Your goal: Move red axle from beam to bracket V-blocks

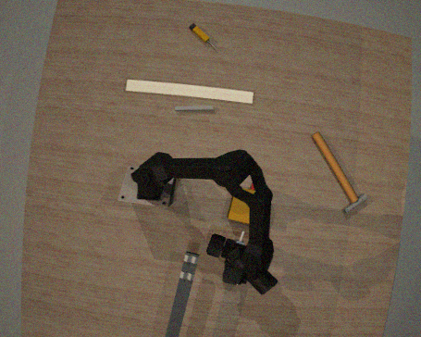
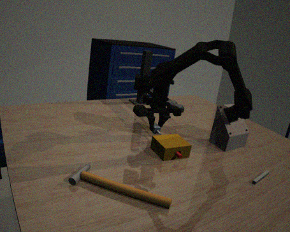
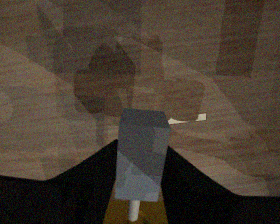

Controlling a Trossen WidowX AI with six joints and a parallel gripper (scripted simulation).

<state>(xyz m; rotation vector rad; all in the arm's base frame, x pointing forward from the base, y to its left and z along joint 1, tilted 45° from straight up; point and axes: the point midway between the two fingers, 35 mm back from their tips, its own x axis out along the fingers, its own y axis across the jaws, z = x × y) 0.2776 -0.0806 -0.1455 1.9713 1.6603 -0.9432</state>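
Seen from the exterior view, the yellow beam point(image 1: 239, 211) point(image 2: 171, 142) point(image 3: 112, 215) sits on the worktop point(image 1: 102, 116) point(image 2: 213, 191) point(image 3: 22, 125) in the middle of the scene, and the red axle point(image 1: 252, 187) point(image 2: 179, 154) is in it, its end poking out of the near face. Above and beyond the beam, the end effector point(image 1: 239, 244) point(image 2: 156, 127) point(image 3: 140, 147) points down, its fingers pinching a blue-grey block point(image 1: 240, 243) point(image 2: 156, 128) point(image 3: 142, 155) from which a pale pin point(image 1: 241, 237) point(image 2: 159, 132) point(image 3: 134, 210) sticks out toward the beam. From the top, a gap shows between the pin's tip and the beam. The arm point(image 1: 260, 222) point(image 2: 181, 62) arches over from its grey base point(image 1: 126, 192) point(image 2: 239, 140) at the right. A hammer point(image 1: 335, 168) point(image 2: 125, 188) lies near left, its head to the left, and a grey rod point(image 1: 194, 109) point(image 2: 261, 177) lies near right. A blue cabinet point(image 2: 125, 73) stands far behind. The top view also shows a dark grey strip point(image 1: 180, 298) with pale patches close to one end, a cream strip point(image 1: 190, 91) beside the rod, and a yellow-handled tool point(image 1: 201, 33) beyond that strip.
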